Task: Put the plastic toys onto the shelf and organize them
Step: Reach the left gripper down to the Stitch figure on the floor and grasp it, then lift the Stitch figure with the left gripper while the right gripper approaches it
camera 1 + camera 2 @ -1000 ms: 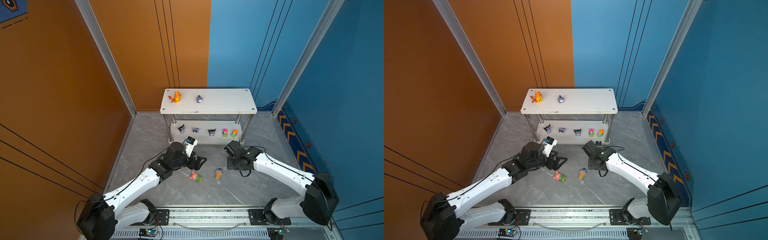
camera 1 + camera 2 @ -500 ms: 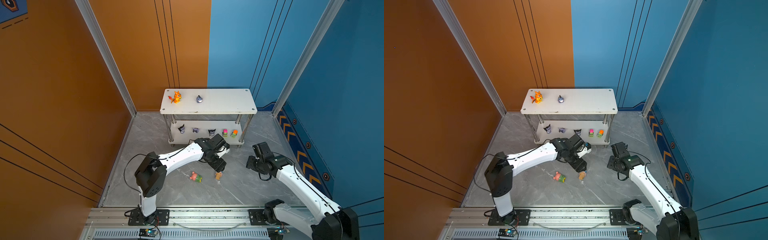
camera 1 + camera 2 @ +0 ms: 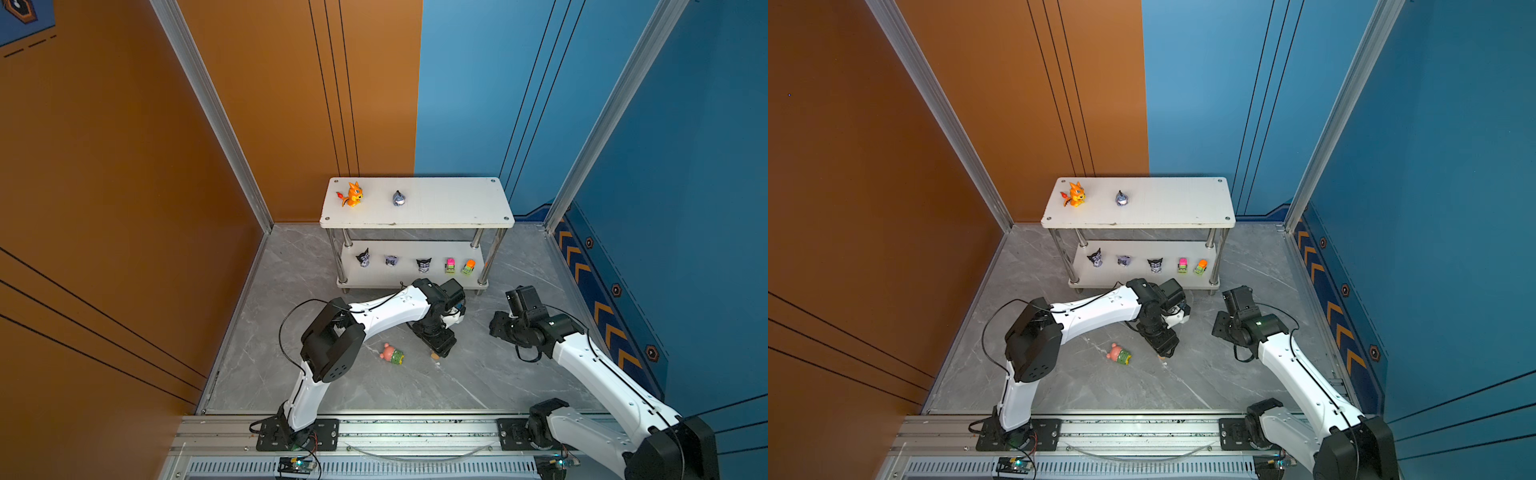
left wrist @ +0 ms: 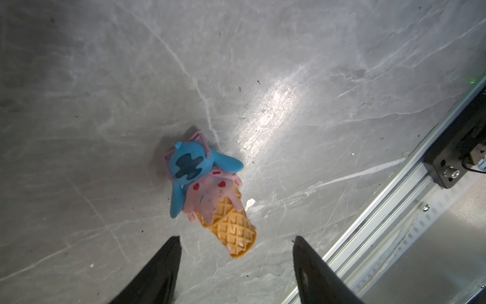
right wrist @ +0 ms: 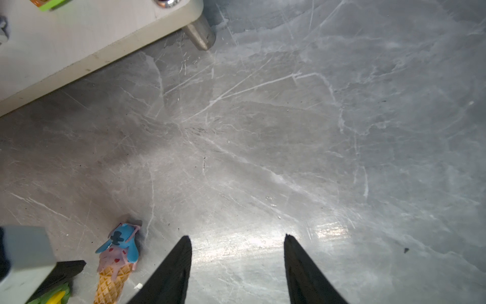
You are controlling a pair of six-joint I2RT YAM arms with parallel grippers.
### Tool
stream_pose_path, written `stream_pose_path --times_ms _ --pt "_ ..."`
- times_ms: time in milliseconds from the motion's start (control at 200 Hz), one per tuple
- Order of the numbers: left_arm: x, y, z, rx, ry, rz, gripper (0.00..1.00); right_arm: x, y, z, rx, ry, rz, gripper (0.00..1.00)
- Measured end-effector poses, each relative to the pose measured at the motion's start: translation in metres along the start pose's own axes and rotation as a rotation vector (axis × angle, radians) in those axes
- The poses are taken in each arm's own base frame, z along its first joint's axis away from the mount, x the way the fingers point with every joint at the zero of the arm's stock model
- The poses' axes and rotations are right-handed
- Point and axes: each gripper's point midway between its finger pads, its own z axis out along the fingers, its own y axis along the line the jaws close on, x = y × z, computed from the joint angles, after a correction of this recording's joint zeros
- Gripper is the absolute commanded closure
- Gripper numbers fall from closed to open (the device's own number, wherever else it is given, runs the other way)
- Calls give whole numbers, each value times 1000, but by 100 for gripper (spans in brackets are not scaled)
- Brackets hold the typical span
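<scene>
On the table (image 3: 478,374), the pink bear (image 3: 391,354) lies on its side. Just right of it, the left end effector (image 4: 235,238) hangs open over the toppled blue cone creature (image 4: 207,189), with the cone's end between its spread fingers. Further right, the right end effector (image 5: 238,237) is open, gripping nothing. Behind them, the shelf (image 3: 436,203) holds seven toys.

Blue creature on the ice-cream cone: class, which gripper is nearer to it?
Left. The left gripper hangs just above the blue creature, open jaws either side of its base; the right gripper is off to the side over bare floor.
</scene>
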Motion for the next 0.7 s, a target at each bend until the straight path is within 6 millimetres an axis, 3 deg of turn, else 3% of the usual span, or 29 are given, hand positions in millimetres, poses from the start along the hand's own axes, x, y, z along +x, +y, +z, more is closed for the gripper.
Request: stream_pose_path --times_ms 205,370,511,701 --pt "-12 2 9 -3 6 1 33 3 0 4 -5 13 -4 42" --pt "-10 8 23 -15 38 -8 38 3 2 4 -16 13 -4 42" --pt "-6 13 35 -30 67 -15 44 3 3 4 -17 13 -7 42" --pt "-6 15 36 -42 68 -11 55 2 4 4 -21 7 -7 42"
